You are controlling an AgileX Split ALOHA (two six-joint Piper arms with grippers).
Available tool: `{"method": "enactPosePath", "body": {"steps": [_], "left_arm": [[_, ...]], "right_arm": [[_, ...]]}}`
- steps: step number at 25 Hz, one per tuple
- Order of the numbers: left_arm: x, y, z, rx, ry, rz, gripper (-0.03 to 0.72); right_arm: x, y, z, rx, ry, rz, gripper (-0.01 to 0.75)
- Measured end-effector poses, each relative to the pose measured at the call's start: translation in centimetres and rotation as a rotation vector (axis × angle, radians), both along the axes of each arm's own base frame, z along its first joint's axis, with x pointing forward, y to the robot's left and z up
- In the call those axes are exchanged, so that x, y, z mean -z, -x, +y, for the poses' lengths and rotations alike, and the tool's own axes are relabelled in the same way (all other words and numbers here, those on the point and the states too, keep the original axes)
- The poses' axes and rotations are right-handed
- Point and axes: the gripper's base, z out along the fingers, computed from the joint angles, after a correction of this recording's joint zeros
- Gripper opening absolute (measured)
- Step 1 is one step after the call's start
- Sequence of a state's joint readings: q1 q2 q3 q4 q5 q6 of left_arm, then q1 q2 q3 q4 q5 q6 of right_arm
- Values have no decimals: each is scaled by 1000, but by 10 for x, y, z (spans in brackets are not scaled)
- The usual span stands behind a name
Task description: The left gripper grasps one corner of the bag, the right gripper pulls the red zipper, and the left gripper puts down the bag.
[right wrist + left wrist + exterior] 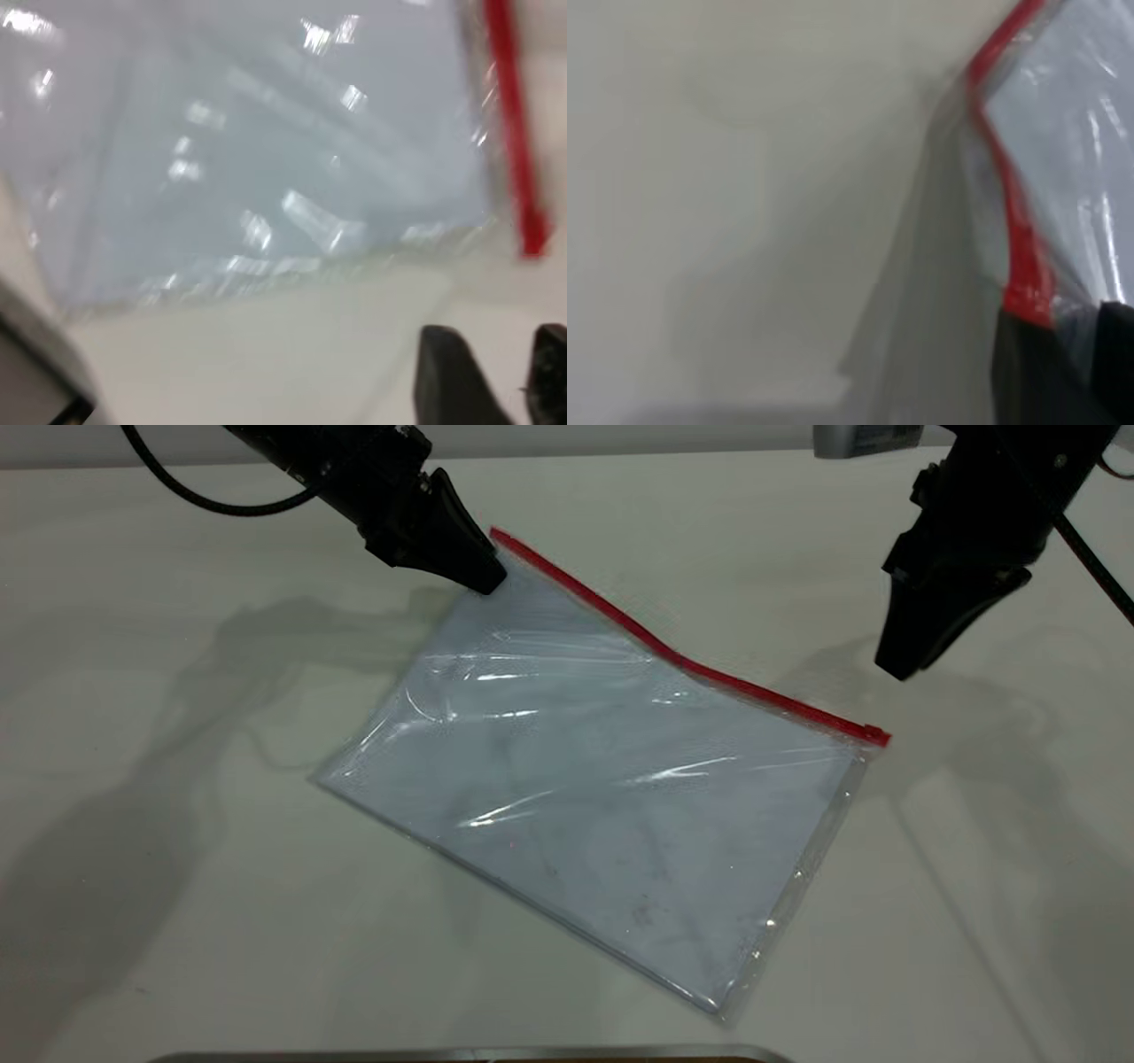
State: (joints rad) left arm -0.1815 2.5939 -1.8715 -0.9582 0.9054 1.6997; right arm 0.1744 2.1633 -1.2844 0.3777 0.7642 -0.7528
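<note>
The bag (602, 779) is a clear pouch with pale paper inside, lying slanted on the white table. The red zipper (709, 673) runs along its far long edge. My left gripper (485, 581) is opening at the corner of the bag (500, 538) at the far left end of the strip, and that end is raised a little. In the left wrist view the red zipper (1019, 230) ends between my jaws. My right gripper (899, 664) hangs open and empty above the table, just beyond the strip's right end (875, 735). The right wrist view shows the bag (266, 150), the strip (514, 133) and my open fingertips (443, 372).
A metal edge (461, 1054) runs along the table's near side; it also shows in the right wrist view (35, 354). The grey thing at the far right back is part of my right arm.
</note>
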Motion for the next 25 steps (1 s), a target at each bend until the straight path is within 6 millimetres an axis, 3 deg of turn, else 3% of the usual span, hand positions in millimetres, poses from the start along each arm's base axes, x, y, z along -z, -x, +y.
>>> {"method": "enactPosePath", "body": {"steps": [4, 7, 10, 13, 16, 19, 23, 25], "left_arm": [[1, -5, 2, -117, -26, 32, 455], [-4, -11, 7, -215, -98, 29, 583], [-23, -15, 14, -317, -171, 44, 636], [-53, -17, 22, -434, -247, 67, 642], [-94, -15, 32, -564, -327, 68, 638], [-152, -4, 45, -678, -402, 40, 625], [-229, 27, 64, -794, -504, -1, 596], [-267, 49, 72, -856, -530, -1, 585]], "right_arm": [[-5, -15, 0, 25, 5, -117, 450], [-11, -26, 0, 42, 7, -203, 520], [-21, -38, 1, 60, 2, -284, 543], [-46, -48, 2, 83, -14, -365, 548], [-93, -51, 2, 93, -40, -482, 549], [-164, -39, 0, 112, -83, -632, 549], [-258, 5, -6, 143, -156, -802, 549], [-295, 33, -10, 155, -193, -850, 549]]}}
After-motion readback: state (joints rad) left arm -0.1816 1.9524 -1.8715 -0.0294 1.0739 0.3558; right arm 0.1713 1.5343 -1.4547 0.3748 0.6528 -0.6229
